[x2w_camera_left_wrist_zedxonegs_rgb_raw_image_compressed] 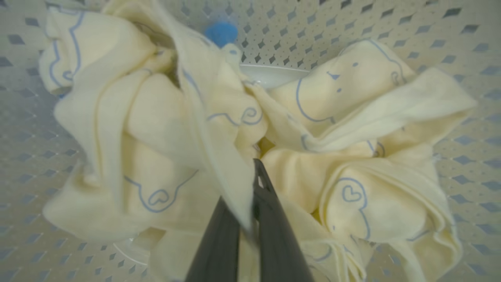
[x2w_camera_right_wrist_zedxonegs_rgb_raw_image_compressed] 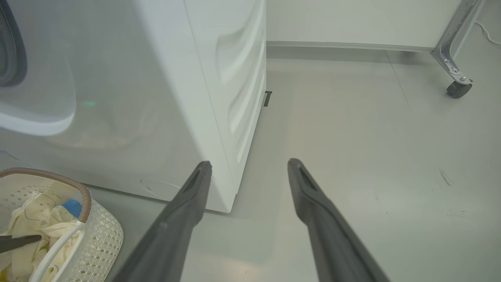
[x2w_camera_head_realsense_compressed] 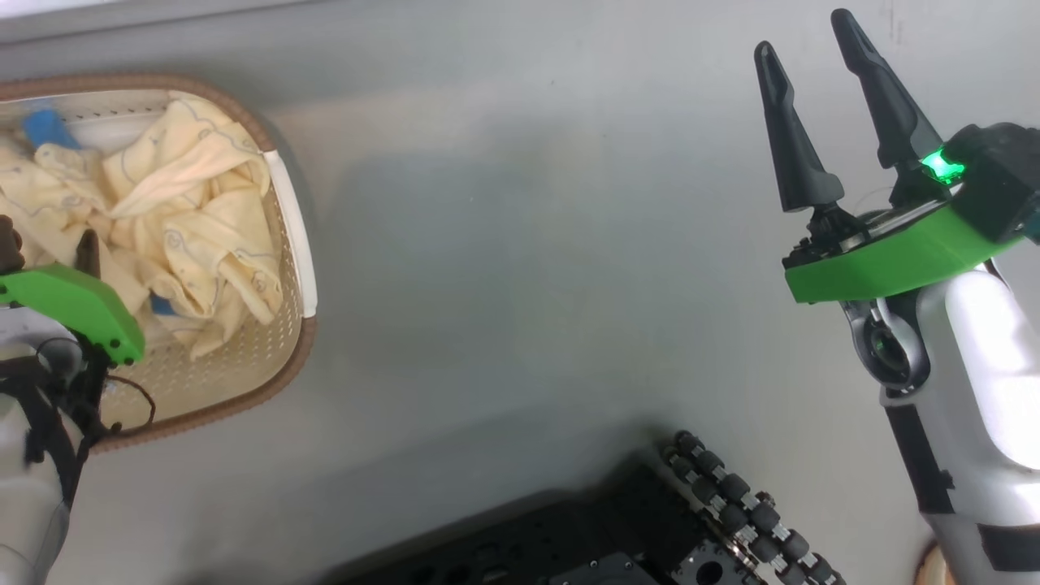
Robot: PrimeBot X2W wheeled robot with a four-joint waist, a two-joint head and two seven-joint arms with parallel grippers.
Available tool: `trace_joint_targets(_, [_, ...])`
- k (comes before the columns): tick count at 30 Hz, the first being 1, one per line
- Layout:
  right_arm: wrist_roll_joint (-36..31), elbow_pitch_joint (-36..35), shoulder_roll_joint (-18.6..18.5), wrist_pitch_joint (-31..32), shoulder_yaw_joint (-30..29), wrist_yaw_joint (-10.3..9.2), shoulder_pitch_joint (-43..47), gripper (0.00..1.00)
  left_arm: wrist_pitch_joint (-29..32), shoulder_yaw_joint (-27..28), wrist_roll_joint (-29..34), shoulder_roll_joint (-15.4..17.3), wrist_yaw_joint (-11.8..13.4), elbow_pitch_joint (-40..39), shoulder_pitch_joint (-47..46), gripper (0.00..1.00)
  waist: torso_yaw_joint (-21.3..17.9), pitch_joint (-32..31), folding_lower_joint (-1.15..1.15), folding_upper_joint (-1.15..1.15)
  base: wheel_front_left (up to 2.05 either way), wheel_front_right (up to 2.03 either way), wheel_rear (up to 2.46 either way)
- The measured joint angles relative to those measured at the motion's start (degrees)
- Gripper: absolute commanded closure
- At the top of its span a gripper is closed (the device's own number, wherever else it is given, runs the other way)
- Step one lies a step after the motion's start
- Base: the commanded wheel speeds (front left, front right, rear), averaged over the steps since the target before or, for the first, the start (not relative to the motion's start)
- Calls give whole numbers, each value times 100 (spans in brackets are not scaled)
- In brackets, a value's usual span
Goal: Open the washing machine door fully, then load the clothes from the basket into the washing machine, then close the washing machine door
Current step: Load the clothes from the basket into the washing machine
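Note:
The cream perforated basket [x2w_camera_head_realsense_compressed: 296,244] stands on the floor at the left, holding crumpled pale yellow clothes [x2w_camera_head_realsense_compressed: 203,219] with blue trim. My left gripper [x2w_camera_head_realsense_compressed: 86,245] reaches down into it. In the left wrist view that gripper [x2w_camera_left_wrist_zedxonegs_rgb_raw_image_compressed: 256,163] is shut, with a fold of the clothes [x2w_camera_left_wrist_zedxonegs_rgb_raw_image_compressed: 219,129] pinched between its fingers. My right gripper [x2w_camera_head_realsense_compressed: 803,34] hangs open and empty over bare floor at the upper right. Beyond that gripper [x2w_camera_right_wrist_zedxonegs_rgb_raw_image_compressed: 249,163] stands the white washing machine [x2w_camera_right_wrist_zedxonegs_rgb_raw_image_compressed: 164,86], with the basket [x2w_camera_right_wrist_zedxonegs_rgb_raw_image_compressed: 100,231] at its foot. A dark curved rim [x2w_camera_right_wrist_zedxonegs_rgb_raw_image_compressed: 11,43] shows at the far left; I cannot tell whether it is the door.
My black wheeled base [x2w_camera_head_realsense_compressed: 731,504] with its rollers sits at the bottom centre. Grey floor stretches between the basket and my right arm. A metal leg on a caster [x2w_camera_right_wrist_zedxonegs_rgb_raw_image_compressed: 456,88] stands at the far right, under a white panel.

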Motion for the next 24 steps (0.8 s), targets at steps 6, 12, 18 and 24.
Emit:
trace_joint_targets(6, [40,130,13,0,45,0,9,0,-112,-129,-143,-7,0,-223,310,100,50,-332,0,0,0,0,0])
trace_joint_targets(12, [56,221,11,0,32,0,99,0,-222,-319,-209,-24,0,-426,639,100,139,-718,0,0,0,0,0])
trace_joint_targets(18, [89,307,-1,0,5,0,294,0,-255,-414,-193,-21,0,-782,854,100,257,-1055,0,0,0,0,0])
trace_joint_targets(24, [89,354,-40,0,-11,0,349,0,-256,-102,165,-34,0,-1372,1156,100,409,-1375,0,0,0,0,0])
